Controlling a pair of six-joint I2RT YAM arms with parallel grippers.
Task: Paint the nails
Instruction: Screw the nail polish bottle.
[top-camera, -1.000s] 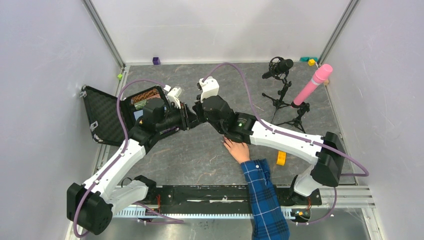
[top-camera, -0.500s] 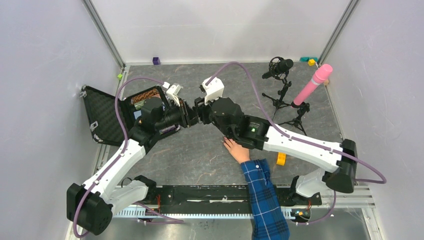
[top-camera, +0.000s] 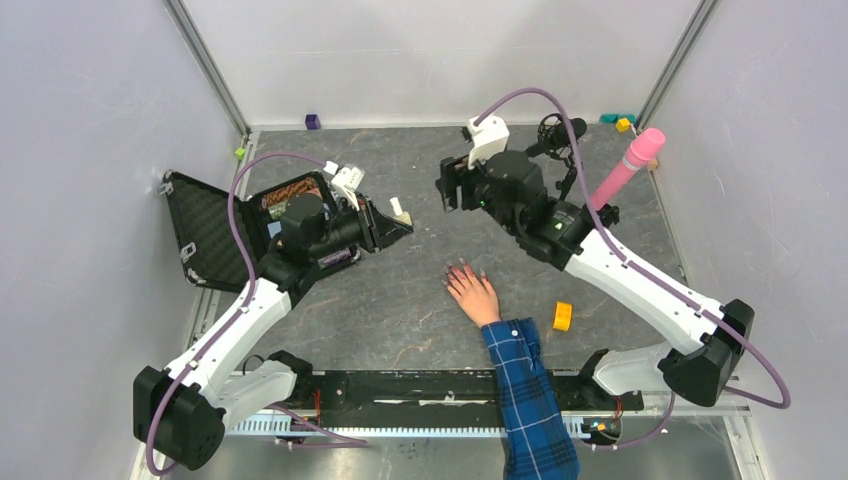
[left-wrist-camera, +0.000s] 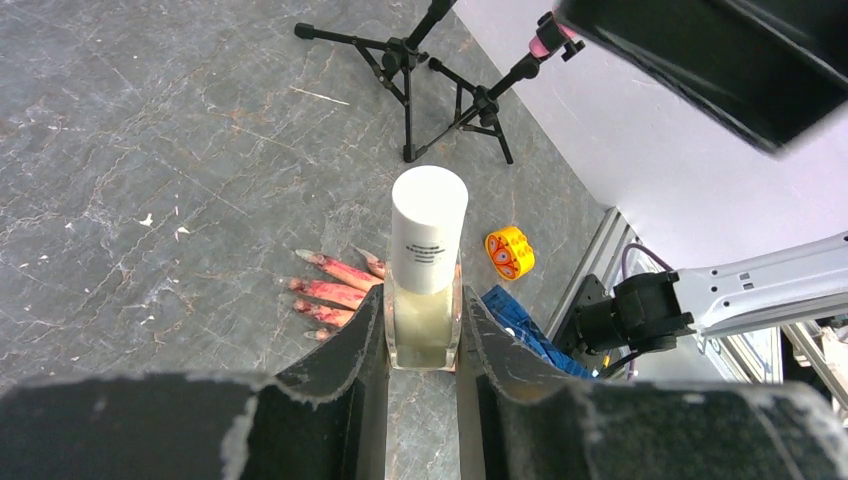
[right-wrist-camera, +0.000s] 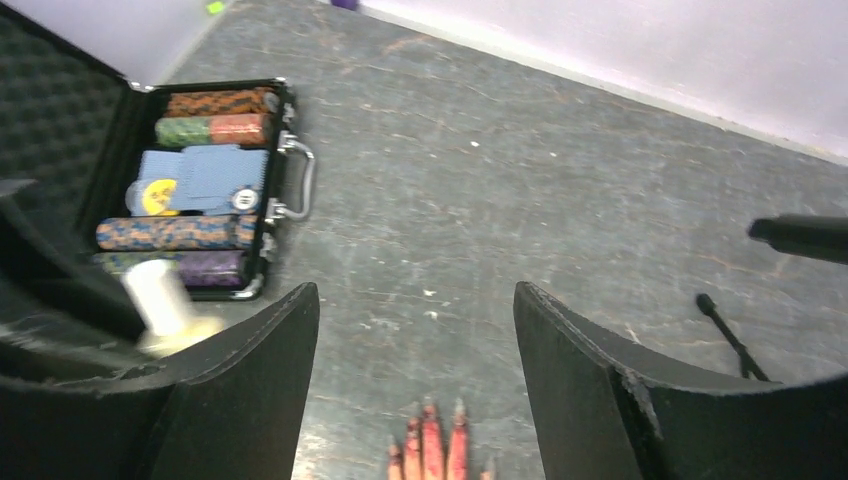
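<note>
The nails (left-wrist-camera: 298, 285) need polish, so the left gripper (left-wrist-camera: 422, 318), pinching the white bottle (left-wrist-camera: 428, 235), should steady it upright for the spread, empty right gripper (right-wrist-camera: 415, 300) to uncap

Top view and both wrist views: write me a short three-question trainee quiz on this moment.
1. True or false: the right gripper holds the bottle.
2. Where does the hand lie? A: in the open case. B: flat on the table, between the arms. C: on the yellow roll.
3. Fill in: the bottle's cap is ___.
Key: 1 false, the left gripper holds it; 2 B; 3 white.
</note>
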